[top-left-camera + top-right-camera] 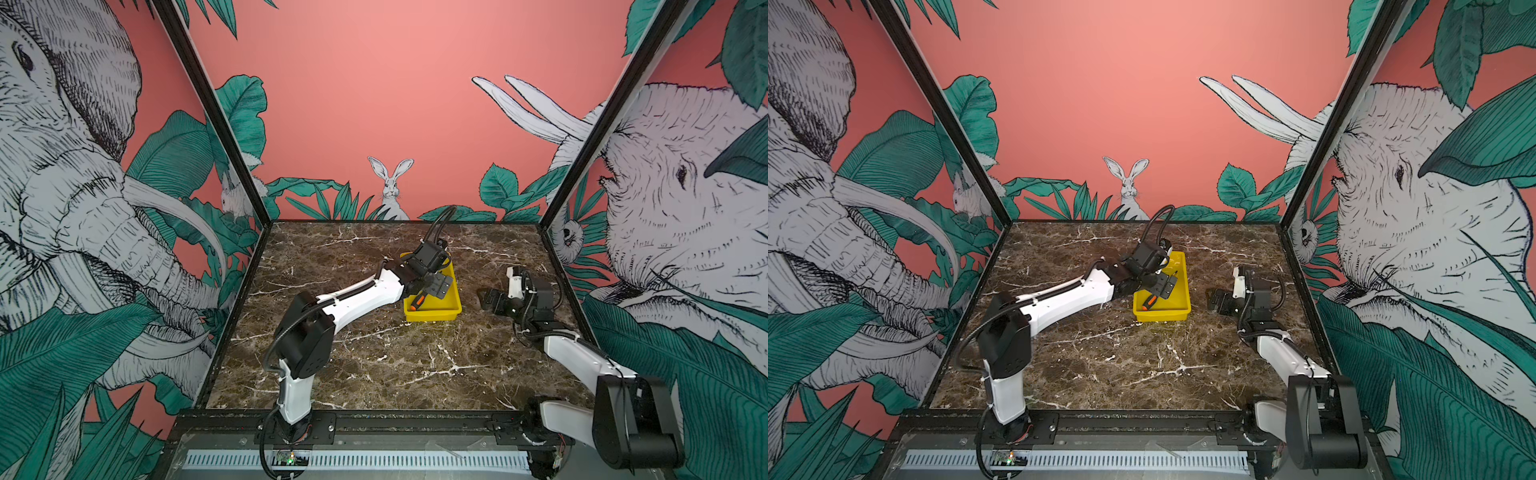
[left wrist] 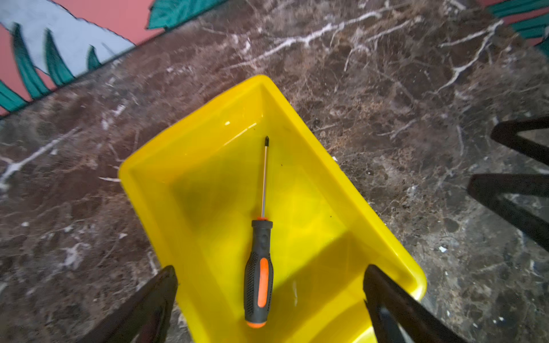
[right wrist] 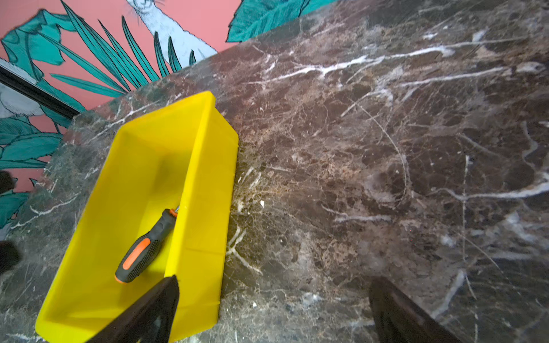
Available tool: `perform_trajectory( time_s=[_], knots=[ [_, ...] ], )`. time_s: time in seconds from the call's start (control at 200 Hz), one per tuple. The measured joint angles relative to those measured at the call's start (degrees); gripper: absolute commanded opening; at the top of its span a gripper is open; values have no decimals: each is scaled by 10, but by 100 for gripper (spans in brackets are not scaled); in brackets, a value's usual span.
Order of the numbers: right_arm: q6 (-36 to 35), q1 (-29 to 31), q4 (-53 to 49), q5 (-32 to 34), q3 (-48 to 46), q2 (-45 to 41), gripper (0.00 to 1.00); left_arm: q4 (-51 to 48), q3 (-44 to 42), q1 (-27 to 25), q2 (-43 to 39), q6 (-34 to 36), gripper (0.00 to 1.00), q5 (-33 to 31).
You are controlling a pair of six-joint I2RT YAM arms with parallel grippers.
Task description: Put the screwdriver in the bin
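Note:
The screwdriver (image 2: 259,276), black handle with orange accents, lies flat on the floor of the yellow bin (image 2: 312,208), shaft toward the far end. My left gripper (image 2: 270,268) hovers over the bin's near half, open, its fingers wide on either side of the handle and not touching it. In both top views the screwdriver (image 1: 417,303) (image 1: 1149,302) shows in the bin (image 1: 432,318) (image 1: 1163,316) under the left gripper (image 1: 436,286) (image 1: 1163,286). My right gripper (image 1: 488,299) (image 3: 274,279) is open and holds nothing, low over the table right of the bin (image 3: 205,208).
The bin sits on a dark marble tabletop (image 1: 395,365) enclosed by painted walls at the back and both sides. The right gripper's black fingers (image 2: 505,190) show a short way off the bin's right side in the left wrist view.

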Motion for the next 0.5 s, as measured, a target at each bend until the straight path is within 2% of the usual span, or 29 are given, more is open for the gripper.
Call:
perform_trajectory(
  time_s=[0.125,0.285,0.415,0.5],
  knots=[
    [0,0,0,18,0,0,99,52,-80,15,-93,21,100,-25],
    [2,-1,0,59,0,-5,99,157,-222,67,-212,26,100,-45],
    [8,-1,17,97,-7,-22,99,249,-346,92,-306,45,100,-123],
    [11,-1,32,123,-19,-40,99,289,-395,95,-348,62,100,-173]
  ],
)
